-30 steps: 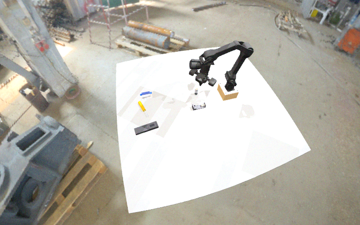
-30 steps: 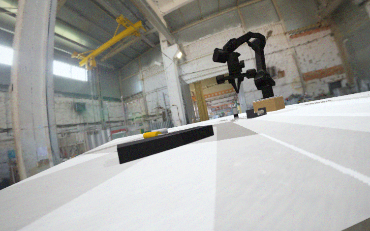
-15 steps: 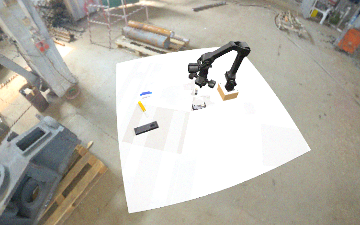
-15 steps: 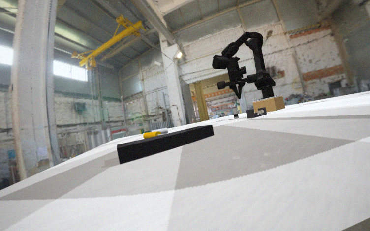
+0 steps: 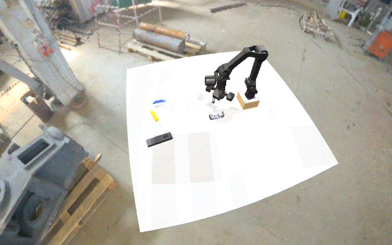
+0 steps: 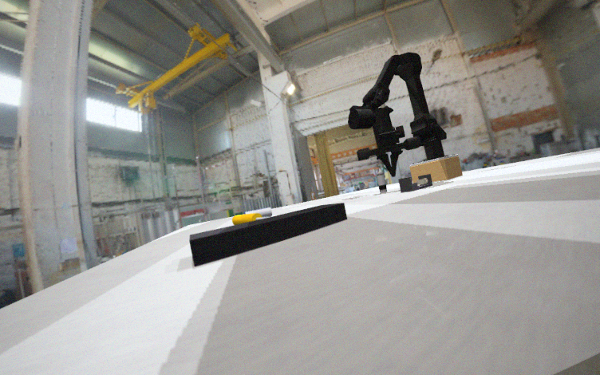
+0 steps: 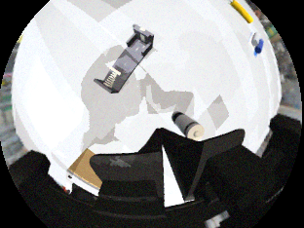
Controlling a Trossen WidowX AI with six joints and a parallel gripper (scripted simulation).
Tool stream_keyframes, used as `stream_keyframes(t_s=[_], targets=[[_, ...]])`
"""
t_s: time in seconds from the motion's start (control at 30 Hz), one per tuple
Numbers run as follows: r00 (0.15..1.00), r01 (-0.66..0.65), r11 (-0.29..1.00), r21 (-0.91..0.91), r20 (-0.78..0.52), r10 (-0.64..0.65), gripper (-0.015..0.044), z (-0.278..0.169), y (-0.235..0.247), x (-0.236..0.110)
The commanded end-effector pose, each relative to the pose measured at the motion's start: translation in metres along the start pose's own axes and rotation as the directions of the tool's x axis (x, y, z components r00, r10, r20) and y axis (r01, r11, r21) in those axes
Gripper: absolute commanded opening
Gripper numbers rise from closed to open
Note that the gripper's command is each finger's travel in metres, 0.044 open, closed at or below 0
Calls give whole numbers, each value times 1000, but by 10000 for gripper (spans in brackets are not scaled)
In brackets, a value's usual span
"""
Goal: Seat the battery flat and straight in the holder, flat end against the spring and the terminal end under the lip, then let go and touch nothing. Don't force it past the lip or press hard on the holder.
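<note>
Matte black jointed arm (image 5: 250,62) on tan block base (image 5: 254,104).

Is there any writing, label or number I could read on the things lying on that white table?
None can be read.
The black slab, yellow tool, blue-and-white item, battery holder and battery show no legible text; any marks are too small or blurred.

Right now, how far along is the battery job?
Nothing is seated yet. The battery stands on the table apart from the empty holder. The gripper hangs above the battery, shut on nothing. Left: open, grasp, seat, release.
</note>
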State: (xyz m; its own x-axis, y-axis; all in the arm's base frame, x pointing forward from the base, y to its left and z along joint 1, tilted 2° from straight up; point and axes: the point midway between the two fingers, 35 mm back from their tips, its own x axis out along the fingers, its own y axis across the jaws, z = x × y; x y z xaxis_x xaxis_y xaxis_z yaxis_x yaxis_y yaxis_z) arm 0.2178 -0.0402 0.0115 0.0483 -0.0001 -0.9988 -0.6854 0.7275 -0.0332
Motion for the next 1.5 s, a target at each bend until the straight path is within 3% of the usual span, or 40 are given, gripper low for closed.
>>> stream_keyframes(t_s=[0.0, 1.3, 1.47], targets=[[1000, -3, 1000, -2, 1, 3, 0, 1, -7, 2], [1000, 1, 1000, -2, 1, -1, 0, 0, -64, 2], [1000, 3, 1000, 0, 1, -3, 0, 1, -64, -28]])
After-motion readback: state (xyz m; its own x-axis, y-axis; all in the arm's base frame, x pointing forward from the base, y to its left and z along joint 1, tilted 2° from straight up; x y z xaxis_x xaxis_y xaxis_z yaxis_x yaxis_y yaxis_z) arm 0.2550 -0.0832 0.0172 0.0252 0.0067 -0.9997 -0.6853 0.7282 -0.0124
